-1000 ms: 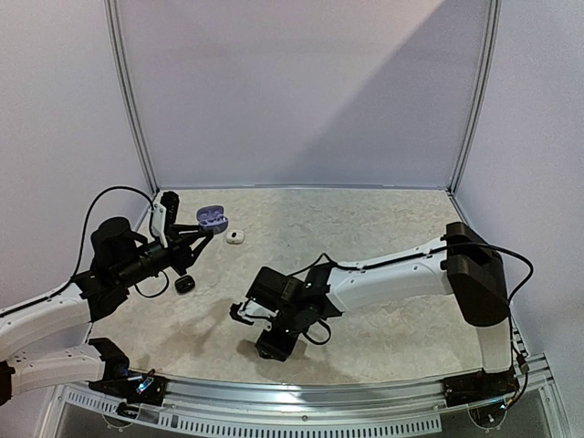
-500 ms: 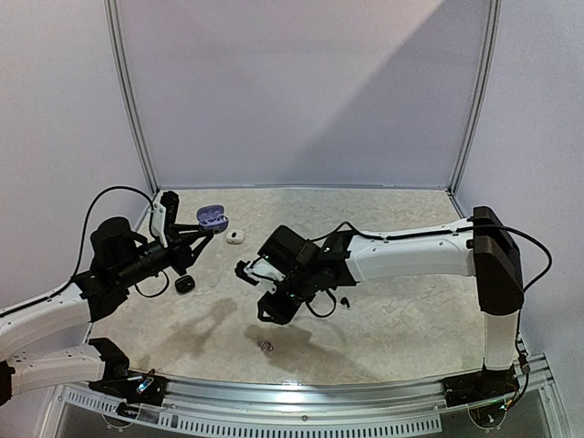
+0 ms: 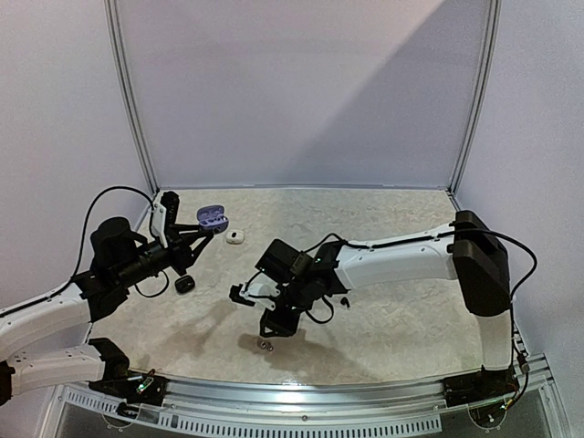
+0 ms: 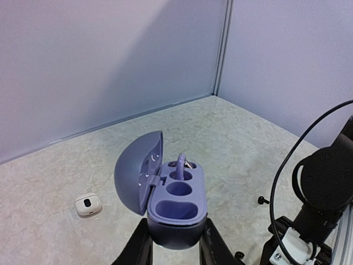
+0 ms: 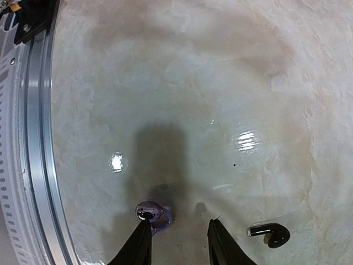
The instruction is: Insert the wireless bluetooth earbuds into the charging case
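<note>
Top camera, high and behind, takes in the whole counter (image 3: 392, 219). Left wrist looks out across it toward the back walls (image 4: 110, 55); right wrist stares straight down, close, at that same counter.

1. The underside of the lilac pebble-shaped plastic charging case (image 4: 176, 212) is hidden by black fingers (image 4: 134, 251) of the left gripper (image 4: 175, 226).
2. The tiny lilac-grey earbud (image 5: 152, 210) is partly covered by a finger of the right gripper (image 5: 179, 223).
3. The small black object (image 3: 184, 285) is an earbud.
</note>
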Tool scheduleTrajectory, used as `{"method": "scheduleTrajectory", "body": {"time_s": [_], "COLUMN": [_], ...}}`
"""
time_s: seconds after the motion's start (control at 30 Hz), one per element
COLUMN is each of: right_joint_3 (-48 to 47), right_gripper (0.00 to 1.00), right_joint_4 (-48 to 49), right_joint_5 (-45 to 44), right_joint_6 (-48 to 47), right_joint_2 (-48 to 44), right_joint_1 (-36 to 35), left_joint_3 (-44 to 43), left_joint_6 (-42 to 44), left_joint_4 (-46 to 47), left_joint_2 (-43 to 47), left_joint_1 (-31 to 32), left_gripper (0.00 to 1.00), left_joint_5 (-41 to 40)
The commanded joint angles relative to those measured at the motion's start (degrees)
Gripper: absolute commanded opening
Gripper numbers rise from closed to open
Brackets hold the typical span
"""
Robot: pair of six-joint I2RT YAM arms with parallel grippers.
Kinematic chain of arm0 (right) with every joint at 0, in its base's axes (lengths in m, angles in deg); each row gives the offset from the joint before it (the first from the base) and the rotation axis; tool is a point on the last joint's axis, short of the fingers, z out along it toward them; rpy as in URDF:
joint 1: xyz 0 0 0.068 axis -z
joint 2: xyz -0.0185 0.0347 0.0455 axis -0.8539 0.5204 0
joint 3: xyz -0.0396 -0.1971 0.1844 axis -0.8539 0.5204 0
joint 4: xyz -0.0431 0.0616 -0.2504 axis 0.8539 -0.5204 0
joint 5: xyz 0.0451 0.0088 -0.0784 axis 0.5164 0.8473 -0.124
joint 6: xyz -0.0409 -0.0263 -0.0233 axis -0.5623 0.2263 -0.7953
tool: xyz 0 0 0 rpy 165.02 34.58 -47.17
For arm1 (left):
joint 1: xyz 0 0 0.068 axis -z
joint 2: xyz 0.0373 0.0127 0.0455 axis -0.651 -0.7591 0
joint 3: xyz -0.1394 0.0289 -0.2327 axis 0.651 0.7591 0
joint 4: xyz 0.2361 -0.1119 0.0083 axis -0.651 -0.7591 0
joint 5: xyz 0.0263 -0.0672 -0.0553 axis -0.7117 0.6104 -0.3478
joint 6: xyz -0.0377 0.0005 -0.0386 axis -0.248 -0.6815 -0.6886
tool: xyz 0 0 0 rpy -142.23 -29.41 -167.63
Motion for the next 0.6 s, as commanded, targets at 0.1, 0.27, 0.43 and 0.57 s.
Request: {"method": "scheduleTrajectory", "body": {"time_s": [0.1,0.27,0.43,0.57], "right_joint_3": [-0.26,-0.16,-0.16,-0.16], "right_gripper": [0.35,0.34,0.32,0.32], "right_joint_4": [0.79,0.95,0.74,-0.68], "right_joint_5": [2.17,2.45,3.36,3.79], "right_joint_6": [-2.56,-2.68,-2.26,-2.63], "right_joint_2": [3.83,4.58,5.33,4.68], "right_joint_1": [-0.11,-0.1,-0.11,-0.76], "left_joint_3": [0.77,1.07,1.14,1.26], "left_joint_6": [0.43,0.56,0.84,1.01], "left_joint_4": [0.92,0.93,0.97,1.0], "left_joint_2": [-0.43,-0.16,-0.02,0.04], "left_joint_1": [-0.75,-0.84,-0.88,-0.93], "left_gripper": [0.0,0.0,0.0,0.0], "left_joint_5": [0.37,0.34,0.35,0.38]}}
